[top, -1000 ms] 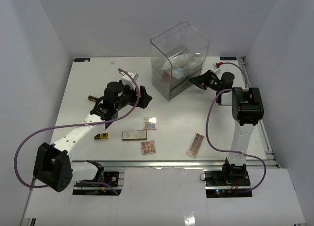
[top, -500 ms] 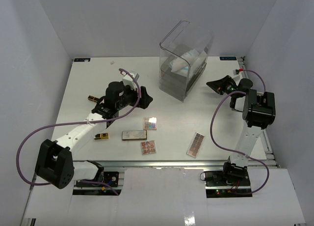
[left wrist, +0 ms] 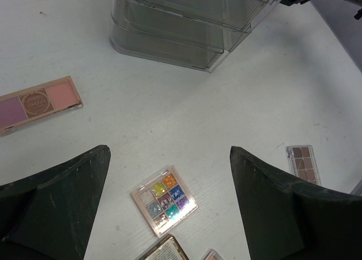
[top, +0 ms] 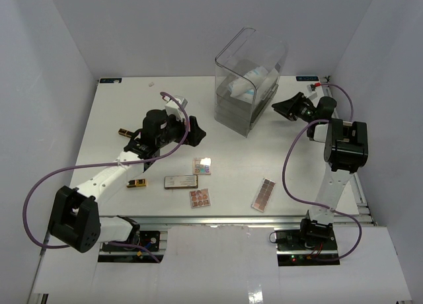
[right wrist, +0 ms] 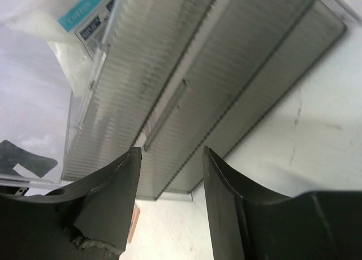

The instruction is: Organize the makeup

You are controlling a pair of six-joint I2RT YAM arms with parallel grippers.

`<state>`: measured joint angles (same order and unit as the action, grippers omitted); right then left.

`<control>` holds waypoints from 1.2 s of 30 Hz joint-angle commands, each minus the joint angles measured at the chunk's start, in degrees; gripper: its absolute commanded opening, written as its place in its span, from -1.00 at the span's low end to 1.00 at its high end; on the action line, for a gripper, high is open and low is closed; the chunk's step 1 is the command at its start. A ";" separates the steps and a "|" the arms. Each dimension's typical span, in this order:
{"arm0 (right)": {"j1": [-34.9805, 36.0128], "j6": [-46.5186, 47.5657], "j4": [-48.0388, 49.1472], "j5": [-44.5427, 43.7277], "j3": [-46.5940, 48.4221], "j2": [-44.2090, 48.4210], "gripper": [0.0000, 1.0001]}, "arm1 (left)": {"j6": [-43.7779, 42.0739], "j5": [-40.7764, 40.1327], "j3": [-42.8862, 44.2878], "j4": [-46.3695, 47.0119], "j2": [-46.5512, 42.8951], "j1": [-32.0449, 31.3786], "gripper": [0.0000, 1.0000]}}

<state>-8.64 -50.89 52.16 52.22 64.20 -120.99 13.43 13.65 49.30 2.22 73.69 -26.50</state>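
Your left arm [top: 106, 177] and right arm [top: 330, 185] wear white links and black joint housings, each trailed by a looping purple cable [top: 24, 215]. The left gripper [left wrist: 169, 152] has dark, matte, wedge-shaped fingers [left wrist: 56, 203].

Two arms out, both grippers parted and empty.
The left arm [top: 106, 178] reaches toward the middle, its left gripper [top: 193, 135] spread wide; the right arm [top: 344, 145] folds at the far right, its right gripper [top: 280, 107] pointing left, slightly apart.
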 commanded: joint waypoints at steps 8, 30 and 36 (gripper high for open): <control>3.11 -0.13 -0.94 -1.36 7.00 -4.88 0.03 | 0.28 1.71 0.25 1.49 -0.22 0.83 0.96; 2.62 -2.84 5.23 0.57 -2.13 -1.27 -0.85 | 0.27 1.80 0.18 1.38 -1.52 1.10 0.96; -0.69 -0.81 4.56 2.19 -8.13 3.08 -0.85 | 0.28 2.26 0.27 1.30 -2.07 1.10 0.96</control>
<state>-6.76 -57.70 57.25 50.97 60.67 -121.13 13.58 14.51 49.30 2.20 73.69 -25.61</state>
